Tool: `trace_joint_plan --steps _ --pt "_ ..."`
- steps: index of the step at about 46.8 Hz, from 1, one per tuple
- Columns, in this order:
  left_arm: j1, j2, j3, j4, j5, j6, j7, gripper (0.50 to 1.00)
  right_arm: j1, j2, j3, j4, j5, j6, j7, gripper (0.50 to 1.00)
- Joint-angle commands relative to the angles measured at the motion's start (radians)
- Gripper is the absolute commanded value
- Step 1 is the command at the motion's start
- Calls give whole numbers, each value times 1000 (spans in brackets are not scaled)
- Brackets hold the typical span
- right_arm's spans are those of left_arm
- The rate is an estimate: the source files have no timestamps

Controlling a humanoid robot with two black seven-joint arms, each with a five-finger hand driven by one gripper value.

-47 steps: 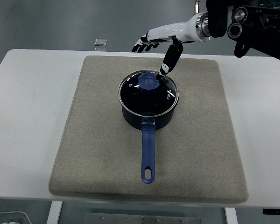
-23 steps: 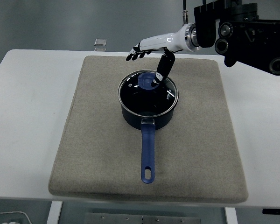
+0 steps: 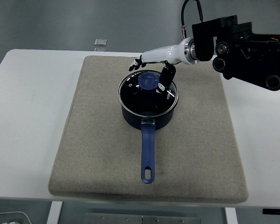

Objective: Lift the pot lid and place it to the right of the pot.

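- My right hand (image 3: pixel 151 65) reaches in from the right side and sits just over the far edge of the pot (image 3: pixel 148 112).
- My fingers (image 3: pixel 136 65) are spread out past the blue knob (image 3: pixel 148 80), on its far side. They are loose and hold nothing.
- My thumb (image 3: pixel 165 78) points down on the right side of the knob. Its tip is at the glass or very close to it; I cannot tell if it touches.
- The knob sits between my thumb and my fingers, but I am not pinching it.
- The pot lid (image 3: pixel 149 92) is on the pot, flat and shut. It is clear glass with a shiny metal ring around it.
- The pot is dark blue. It stands on the far half of the gray mat (image 3: pixel 93 154).
- The pot's long blue handle (image 3: pixel 148 154) points toward me, at the near edge. It has a small hole at its end.
- The mat lies on the white table (image 3: pixel 28 116). The part of the mat to the right of the pot is bare.
- My black arm (image 3: pixel 247 51) is over the far right corner of the mat.
- A small clear thing (image 3: pixel 101 43) lies on the table behind the mat, on the left. I cannot tell what it is.
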Motion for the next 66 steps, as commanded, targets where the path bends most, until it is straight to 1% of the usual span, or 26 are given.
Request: trace_joint_plan --steps 1,4,6,10,35,38,41,61,66 --pt "0 0 0 0 1 0 0 1000 -2 -2 0 0 -7 -6 0 934" --pt "0 0 0 0 0 0 0 1000 -4 -2 0 1 -8 -6 0 924" --pt "0 0 0 0 0 0 0 1000 -4 -2 0 1 -8 -6 -1 897" --pt "0 0 0 0 0 0 0 1000 -4 -4 0 1 -10 -6 0 866" --pt "0 0 0 0 0 0 0 1000 -4 2 0 3 -8 -5 0 866" --pt "0 0 0 0 0 0 0 1000 -4 4 0 3 -8 -5 0 858" --pt "0 0 0 0 1 -1 0 1000 -4 4 0 3 -8 -5 0 836" --pt "0 0 0 0 0 0 0 1000 -4 1 0 3 -8 -2 0 795" --pt "0 0 0 0 0 0 0 1000 -4 -1 0 3 -10 1 0 762"
